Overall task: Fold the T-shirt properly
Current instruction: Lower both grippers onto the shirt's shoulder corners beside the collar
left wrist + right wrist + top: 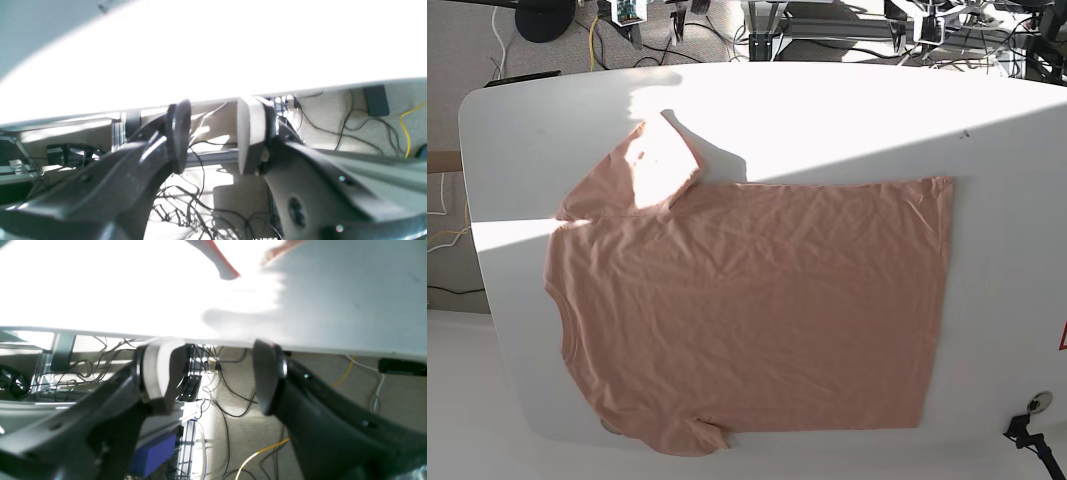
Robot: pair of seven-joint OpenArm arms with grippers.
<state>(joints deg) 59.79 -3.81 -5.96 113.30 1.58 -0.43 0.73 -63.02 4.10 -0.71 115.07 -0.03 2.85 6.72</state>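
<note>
- Left gripper (213, 136): jaws spread, nothing between them, poised just off the edge of the white table (213, 60), with floor cables visible below.
- Right gripper (213, 373): jaws spread wide, nothing held, likewise at the table edge.
- T-shirt (747, 310): salmon-pink, lying flat and unfolded on the table, collar toward the base view's left, hem toward its right. One sleeve (652, 160) is spread out at the top; the other lies at the bottom edge.
- Neither gripper touches the garment.
</note>
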